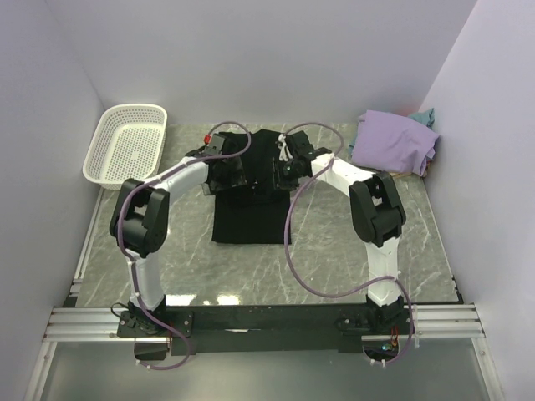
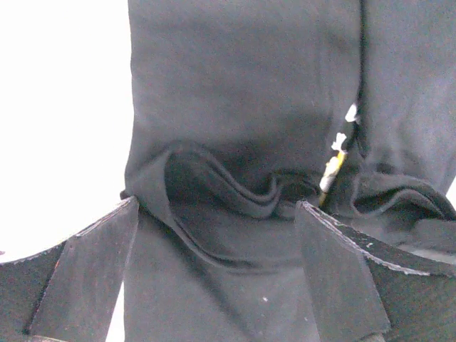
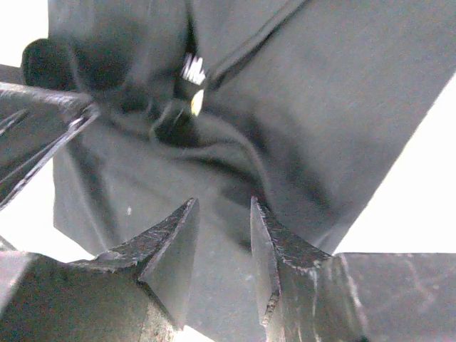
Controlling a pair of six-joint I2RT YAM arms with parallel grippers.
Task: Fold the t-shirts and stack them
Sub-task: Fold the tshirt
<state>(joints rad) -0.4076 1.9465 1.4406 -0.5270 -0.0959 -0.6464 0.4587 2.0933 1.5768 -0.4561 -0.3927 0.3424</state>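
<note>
— Black cotton t-shirt [image 1: 246, 219] lies mid-frame on the grey marbled surface [image 1: 334, 259], its lower half flat and its upper half bunched under both arms. Which step is this?
— Folding it, I'd judge. The left claw [image 2: 217, 205] hangs wide above a ridged wrinkle, gripping nothing. The right claw [image 3: 222, 203] stands narrow, with nothing plainly pinched.
— Next?
— Each should pinch an upper edge and carry it down evenly. The plain lavender t-shirt [image 1: 393, 142] and teal t-shirt [image 1: 426, 115] sit stacked at upper right, folded.
</note>
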